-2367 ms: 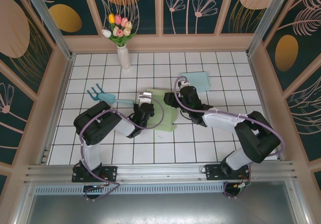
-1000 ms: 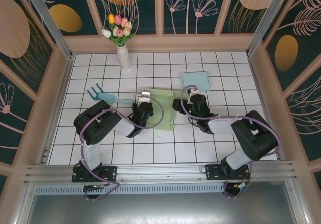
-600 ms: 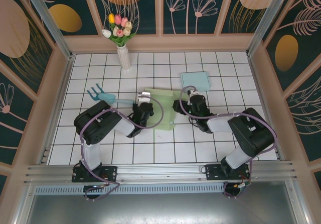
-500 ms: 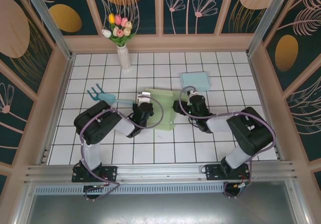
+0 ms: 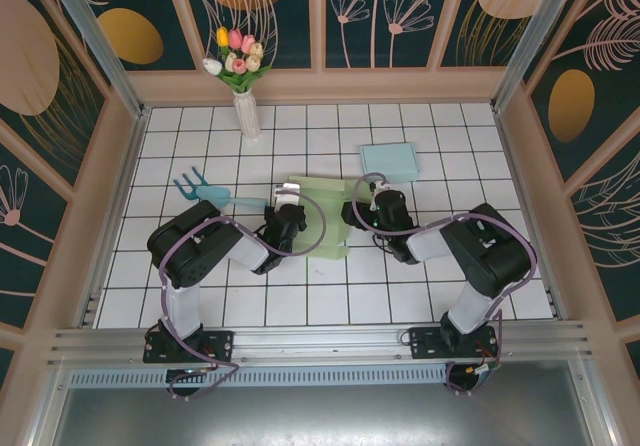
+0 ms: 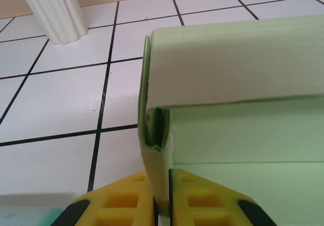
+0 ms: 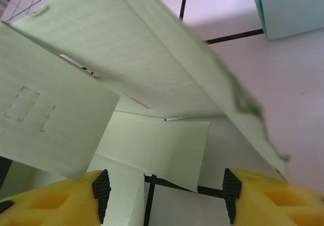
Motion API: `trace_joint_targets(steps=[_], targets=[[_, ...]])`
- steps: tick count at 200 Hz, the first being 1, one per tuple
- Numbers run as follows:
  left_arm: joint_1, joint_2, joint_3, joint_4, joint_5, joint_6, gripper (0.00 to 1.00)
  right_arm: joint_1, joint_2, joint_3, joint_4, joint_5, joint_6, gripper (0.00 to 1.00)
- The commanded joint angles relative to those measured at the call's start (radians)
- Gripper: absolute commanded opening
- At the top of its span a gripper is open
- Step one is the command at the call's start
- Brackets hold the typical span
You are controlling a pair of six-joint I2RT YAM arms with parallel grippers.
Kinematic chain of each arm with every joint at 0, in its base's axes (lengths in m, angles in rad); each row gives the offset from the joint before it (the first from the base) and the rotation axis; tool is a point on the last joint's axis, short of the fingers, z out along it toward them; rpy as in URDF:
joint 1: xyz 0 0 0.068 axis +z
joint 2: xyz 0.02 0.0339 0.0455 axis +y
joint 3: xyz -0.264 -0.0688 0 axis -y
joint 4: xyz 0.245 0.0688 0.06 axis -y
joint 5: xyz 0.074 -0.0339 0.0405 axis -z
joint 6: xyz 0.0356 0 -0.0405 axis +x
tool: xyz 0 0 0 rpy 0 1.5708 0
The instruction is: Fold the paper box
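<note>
One green paper box [image 5: 335, 231] is laid part-folded on the tiled table [image 5: 330, 296] between the two arms, its long axis running near to far. Its left wall is pinched by the left claw [image 6: 162, 205]. The right claw [image 7: 162, 195] is held spread under a raised flap. One blue lid [image 5: 388, 159], one vase [image 5: 246, 116] and one fork [image 5: 205, 190] are placed farther back.

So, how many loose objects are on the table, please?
4: the green paper box at centre, a blue hand fork to its left, a vase of tulips back left, a pale blue flat box back right. More may be hidden.
</note>
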Motion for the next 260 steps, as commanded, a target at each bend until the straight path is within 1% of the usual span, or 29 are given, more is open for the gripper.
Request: trace_joint_targets(steps=[1,22,61,99,209,240,260], targets=[[-0.002,0.030,0.000,-0.014,0.010,0.022,0.14,-0.008,0.029,0.020,0.099,-0.055,0.004,0.64],[-0.003,0.030,0.000,-0.014,0.010,0.022,0.14,-0.003,0.039,0.025,0.121,-0.077,-0.001,0.63],[-0.002,0.030,0.000,-0.013,0.008,0.023,0.14,0.024,0.025,0.020,0.147,-0.067,-0.030,0.63],[-0.002,0.029,-0.001,-0.013,0.010,0.022,0.14,0.053,0.033,0.052,0.122,-0.067,-0.051,0.62],[-0.002,0.029,-0.003,-0.010,0.011,0.023,0.14,0.114,0.173,0.166,0.118,-0.087,-0.040,0.62],[-0.002,0.031,-0.003,-0.010,0.012,0.023,0.14,0.114,0.158,0.161,0.108,-0.084,-0.046,0.62],[-0.002,0.031,-0.002,-0.011,0.010,0.023,0.14,0.116,0.113,0.145,0.085,-0.088,-0.057,0.62]])
